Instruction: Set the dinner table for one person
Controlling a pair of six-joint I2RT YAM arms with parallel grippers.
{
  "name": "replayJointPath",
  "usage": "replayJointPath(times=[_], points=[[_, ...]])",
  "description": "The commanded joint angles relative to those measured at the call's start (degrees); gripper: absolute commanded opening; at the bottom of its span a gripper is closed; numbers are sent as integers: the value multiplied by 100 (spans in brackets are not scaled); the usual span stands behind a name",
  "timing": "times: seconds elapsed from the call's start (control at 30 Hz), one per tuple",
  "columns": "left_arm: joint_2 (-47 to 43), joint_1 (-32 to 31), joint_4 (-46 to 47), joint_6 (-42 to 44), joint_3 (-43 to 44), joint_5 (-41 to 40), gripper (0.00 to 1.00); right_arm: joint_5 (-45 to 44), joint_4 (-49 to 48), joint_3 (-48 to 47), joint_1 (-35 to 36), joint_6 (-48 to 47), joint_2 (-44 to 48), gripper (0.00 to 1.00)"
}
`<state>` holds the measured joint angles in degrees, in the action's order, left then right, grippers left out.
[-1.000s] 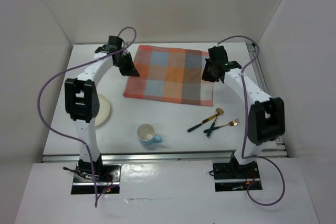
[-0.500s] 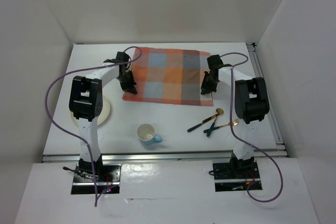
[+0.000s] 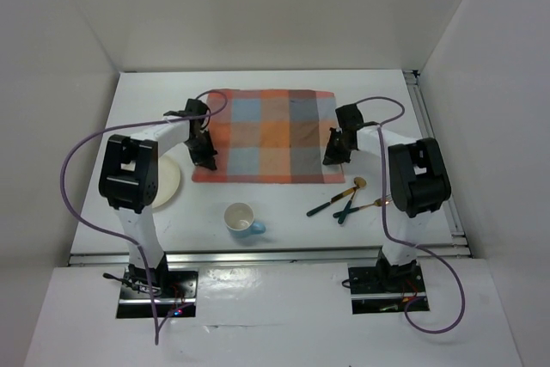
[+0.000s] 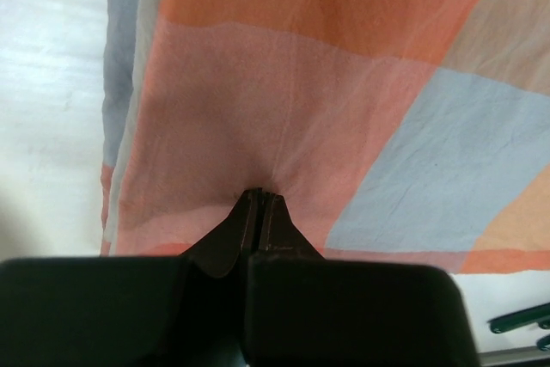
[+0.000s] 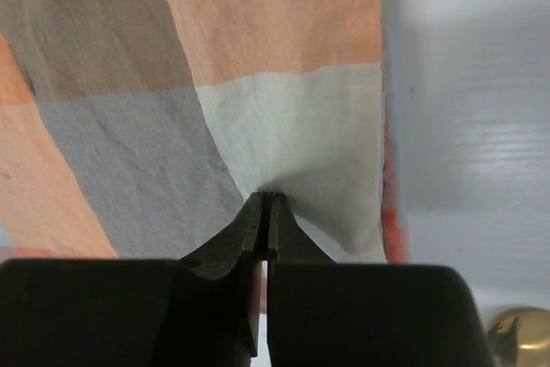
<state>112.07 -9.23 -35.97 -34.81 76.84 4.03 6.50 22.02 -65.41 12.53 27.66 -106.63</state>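
Tabletop (image 3: 284, 229): white, spans the whole workspace, rail along the near edge. Everything lies on it.

Checked cloth mat (image 3: 266, 135): on the far half of the tabletop, roughly centred, looks flat.

Left pincer (image 4: 260, 198): closed tight on a small pucker of cloth at the mat's near-left corner. Right pincer (image 5: 265, 198): closed the same way at the near-right corner. No gap shows between either pair of tips.

Also present: plate (image 3: 172, 182) near left, partly under the left arm; mug (image 3: 242, 218) near centre; spoon (image 3: 344, 192) and fork (image 3: 369, 205) near right, with the spoon bowl close to the mat's near-right corner.

Step in hand, as judged: placing the mat as the base of the setting.

- Move both arms in step so the near edge stays taut and parallel to the rail.
- Keep the cloth low so it does not fold under.
- Watch the right corner so it does not sweep the spoon.
- Let go only once the corners lie flat, opening both together.
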Motion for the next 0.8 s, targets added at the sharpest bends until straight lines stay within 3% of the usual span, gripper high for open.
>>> replayJointPath(times=[0.0,0.27,0.57,0.77], points=[[-63,1,-508,79,-441,-692,0,-88,593,555,328,28,-43,1],[-431,53,-456,132,-933,-808,0,-202,593,960,434,196,362,0],[-616,53,-516,79,-934,-816,0,-562,759,1179,610,441,748,0],[-888,53,-753,132,-486,-816,0,-808,1136,881,715,495,1152,0]])
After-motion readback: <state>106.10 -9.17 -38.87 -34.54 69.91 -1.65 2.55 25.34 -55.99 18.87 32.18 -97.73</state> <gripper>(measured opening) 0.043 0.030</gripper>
